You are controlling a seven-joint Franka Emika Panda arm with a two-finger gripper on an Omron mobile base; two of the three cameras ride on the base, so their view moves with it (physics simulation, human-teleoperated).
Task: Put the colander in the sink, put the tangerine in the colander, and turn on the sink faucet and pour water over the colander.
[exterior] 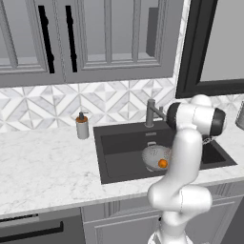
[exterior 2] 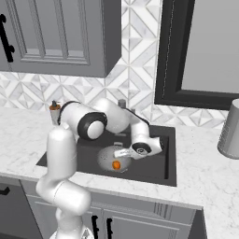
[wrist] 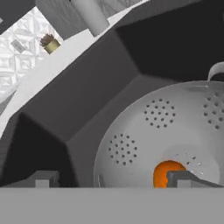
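The grey holed colander (exterior: 153,156) (exterior 2: 108,158) (wrist: 153,131) sits in the dark sink (exterior: 124,143) (exterior 2: 158,170) (wrist: 87,87). On its bottom lies the orange tangerine (exterior: 163,163) (exterior 2: 116,165) (wrist: 165,171). My gripper (exterior 2: 122,152) (wrist: 113,179) hangs just over the bowl, open, its fingers spread wide with nothing gripped between them. One fingertip (wrist: 183,178) stands right by the tangerine. The sink faucet (exterior: 150,113) rises at the back rim of the sink, and no water shows.
A small soap dispenser (exterior: 82,126) (exterior 2: 55,109) (wrist: 50,43) stands on the marble counter left of the sink. A grey cylinder (exterior 2: 230,130) stands on the counter to the right. Wall cabinets hang above, and a dark-framed window is behind the sink.
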